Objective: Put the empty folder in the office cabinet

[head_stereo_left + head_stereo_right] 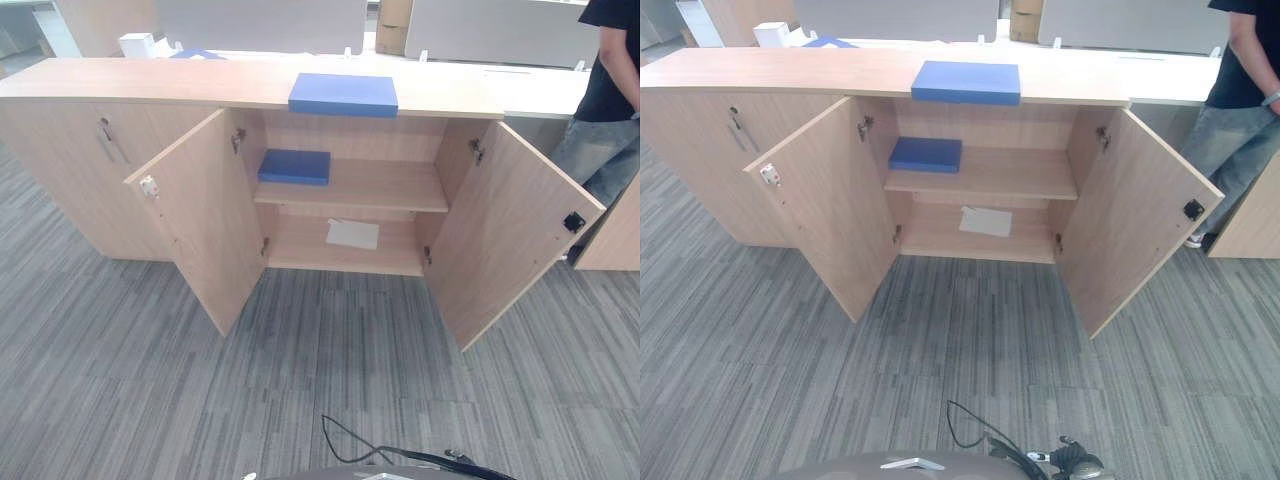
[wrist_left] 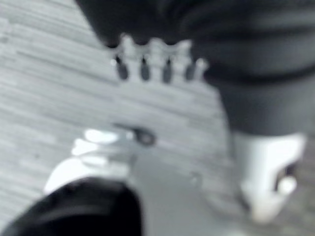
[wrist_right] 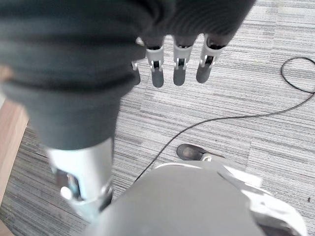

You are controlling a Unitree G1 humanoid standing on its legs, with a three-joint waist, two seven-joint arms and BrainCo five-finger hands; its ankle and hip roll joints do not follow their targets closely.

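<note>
Room: an office floor of grey striped carpet [image 1: 150,380] is seen, with pale partitions behind and a person [image 1: 610,110] standing at the far right, beside the cabinet.
Cabinet: a long, low wooden office cabinet [image 1: 60,140] is set against the partitions; its top serves as a worktop.
Doors: the left door [image 1: 205,225] and the right door [image 1: 510,230] of the middle bay are swung wide, judged so that the shelves can be reached from the front.
Upper shelf: a blue folder [image 1: 294,166] is laid flat at its left end, at the shelf's front edge.
Worktop folder: a second blue folder [image 1: 343,94] lies flat on the worktop right above the open bay; which of the two is the task's empty one cannot be told, though this one is judged still to be stowed.
Lower shelf: a white sheet [image 1: 352,234] lies flat near the middle.
White box: a small white box [image 1: 137,44] stands behind the worktop's left end.
Left hand: the left hand [image 2: 152,61] hangs over the carpet, fingers straight and relaxed, nothing held.
Right hand: the right hand [image 3: 177,64] hangs likewise over the carpet, fingers straight, empty.
Writing: no readable label or print is made out.
</note>
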